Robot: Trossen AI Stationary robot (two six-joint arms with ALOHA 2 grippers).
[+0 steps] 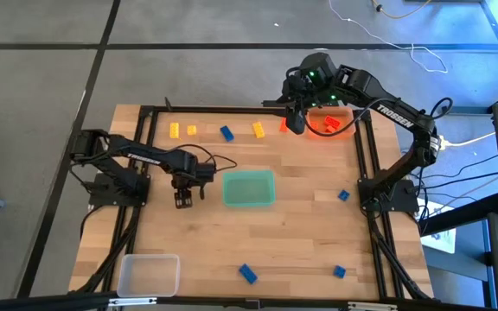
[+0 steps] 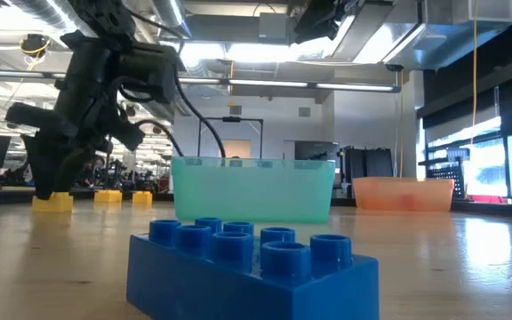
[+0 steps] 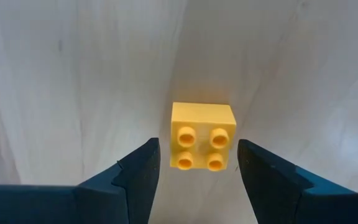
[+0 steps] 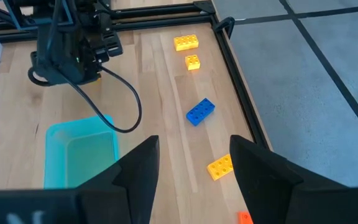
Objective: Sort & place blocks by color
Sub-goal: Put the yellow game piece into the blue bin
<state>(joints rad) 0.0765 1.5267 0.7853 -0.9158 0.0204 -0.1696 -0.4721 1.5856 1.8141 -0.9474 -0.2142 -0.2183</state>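
Observation:
My left gripper (image 3: 197,155) (image 1: 184,199) points down at the table left of the green tray, open, with one finger on each side of a yellow four-stud block (image 3: 202,144) that lies flat on the wood, studs up, untouched. In the low view this block (image 2: 53,203) sits under the left gripper (image 2: 58,178). My right gripper (image 1: 295,123) (image 4: 194,155) hangs open and holds nothing, high beside the orange tray (image 1: 346,117), which holds orange-red blocks (image 1: 331,124). Yellow blocks (image 1: 174,130) (image 1: 258,130) and a blue block (image 1: 226,132) lie along the far edge.
The green tray (image 1: 249,188) stands mid-table, right of my left gripper. A clear tray (image 1: 149,275) sits at the near left corner. Blue blocks lie near the near edge (image 1: 247,273) (image 1: 339,271) and at the right (image 1: 343,195). A black frame (image 1: 145,130) borders the table.

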